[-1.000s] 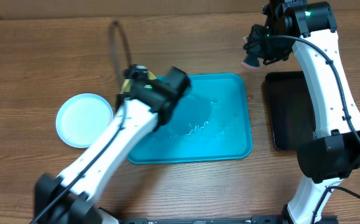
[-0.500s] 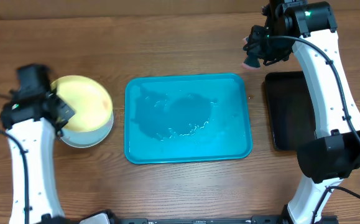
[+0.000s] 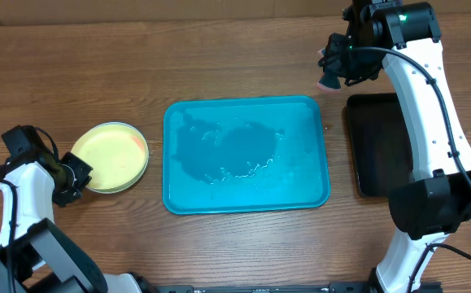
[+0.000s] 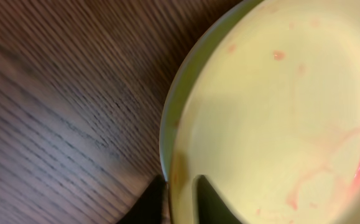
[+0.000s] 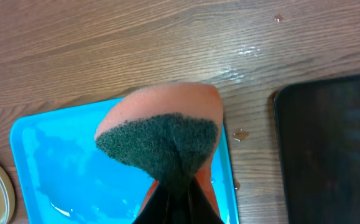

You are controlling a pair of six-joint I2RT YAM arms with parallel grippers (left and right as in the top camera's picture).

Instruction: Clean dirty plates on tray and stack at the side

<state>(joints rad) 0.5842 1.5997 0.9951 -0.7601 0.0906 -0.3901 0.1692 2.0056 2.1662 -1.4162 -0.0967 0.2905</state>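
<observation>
A pale yellow-green plate (image 3: 109,157) with a red smear on its right edge lies on the light blue plate, left of the turquoise tray (image 3: 247,101). My left gripper (image 3: 76,174) is at the plate's left rim. In the left wrist view the gripper (image 4: 181,184) is shut on the rim of the plate (image 4: 279,112), one finger outside and one inside. The other plates are hidden. The tray holds only water. My right gripper (image 3: 333,63) is shut on a pink sponge (image 3: 329,80) above the tray's far right corner. The right wrist view shows this gripper (image 5: 176,186) pinching the sponge's (image 5: 161,140) dark scouring side.
A narrow black tray (image 3: 377,146) lies right of the turquoise tray, and it also shows in the right wrist view (image 5: 329,143). Water drops sit on the wood between the two trays. The left arm's cable runs off the table's left edge.
My left arm has carried the yellow-green plate from the tray to the left side, onto the light blue plate there, and lowered it flat. The right arm has not moved.
</observation>
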